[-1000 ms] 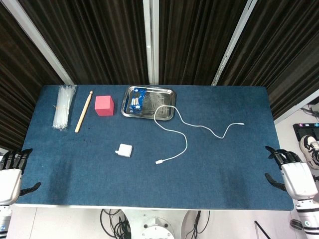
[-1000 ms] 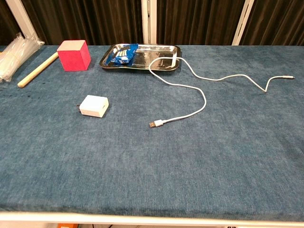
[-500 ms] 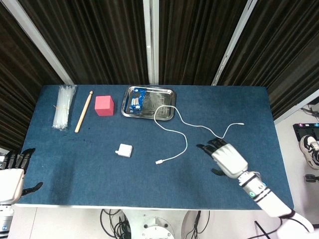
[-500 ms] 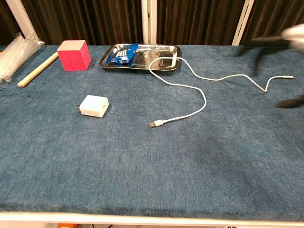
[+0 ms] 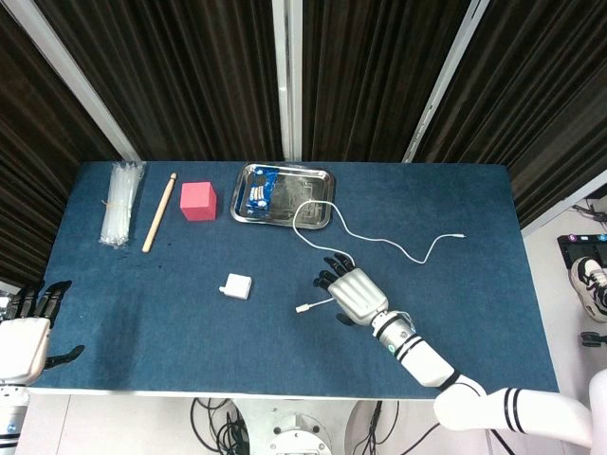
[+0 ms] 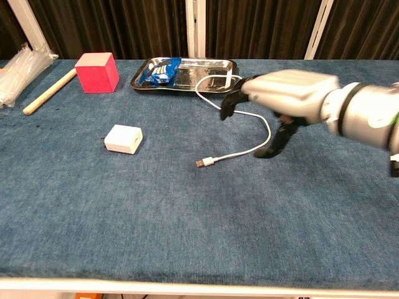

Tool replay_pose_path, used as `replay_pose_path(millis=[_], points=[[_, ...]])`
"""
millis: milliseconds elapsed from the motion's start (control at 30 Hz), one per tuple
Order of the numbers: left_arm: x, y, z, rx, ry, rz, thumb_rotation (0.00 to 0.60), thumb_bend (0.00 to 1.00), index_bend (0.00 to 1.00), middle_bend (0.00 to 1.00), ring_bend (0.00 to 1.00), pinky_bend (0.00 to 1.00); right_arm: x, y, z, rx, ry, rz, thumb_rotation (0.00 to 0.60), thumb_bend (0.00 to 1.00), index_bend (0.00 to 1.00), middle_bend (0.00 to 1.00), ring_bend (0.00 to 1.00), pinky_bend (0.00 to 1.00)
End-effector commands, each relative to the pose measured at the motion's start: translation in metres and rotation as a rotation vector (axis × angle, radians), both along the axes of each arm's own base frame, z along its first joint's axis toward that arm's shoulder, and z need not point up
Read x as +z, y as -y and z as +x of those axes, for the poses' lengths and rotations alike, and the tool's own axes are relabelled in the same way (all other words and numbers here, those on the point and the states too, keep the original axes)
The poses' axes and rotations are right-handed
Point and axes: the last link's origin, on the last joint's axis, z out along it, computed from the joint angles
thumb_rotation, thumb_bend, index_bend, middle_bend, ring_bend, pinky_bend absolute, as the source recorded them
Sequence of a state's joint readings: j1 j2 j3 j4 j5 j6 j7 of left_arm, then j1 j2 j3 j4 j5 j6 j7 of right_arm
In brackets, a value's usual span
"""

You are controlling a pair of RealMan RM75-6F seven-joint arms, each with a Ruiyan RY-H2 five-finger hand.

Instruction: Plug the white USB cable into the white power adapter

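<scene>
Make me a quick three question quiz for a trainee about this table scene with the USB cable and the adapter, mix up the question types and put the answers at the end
1. True or false: the right hand already holds the white USB cable.
2. Multiple choice: where does the white power adapter lie? A) in the metal tray B) on the blue table, apart from the cable's USB plug C) in the left hand
3. Fill in: the object beside the wooden stick, left of the tray, is a red ____.

Key: 1 false, it hovers over the cable with fingers spread. 2 B. 3 cube.
</scene>
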State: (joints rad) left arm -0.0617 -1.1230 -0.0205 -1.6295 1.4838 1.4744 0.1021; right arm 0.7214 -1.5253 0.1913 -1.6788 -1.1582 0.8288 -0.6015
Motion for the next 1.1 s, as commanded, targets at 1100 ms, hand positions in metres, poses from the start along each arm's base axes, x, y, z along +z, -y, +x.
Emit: replay_pose_path(millis=[1100], points=[[-0.005, -0.002, -0.007, 0.001, 0.016, -0.014, 0.6, 0.05, 0.09, 0.11, 0.0, 0.0, -0.03, -0.045, -0.01, 0.131, -0.179, 0.073, 0.6, 0.28, 0.33, 0.21, 0.0, 0.0]])
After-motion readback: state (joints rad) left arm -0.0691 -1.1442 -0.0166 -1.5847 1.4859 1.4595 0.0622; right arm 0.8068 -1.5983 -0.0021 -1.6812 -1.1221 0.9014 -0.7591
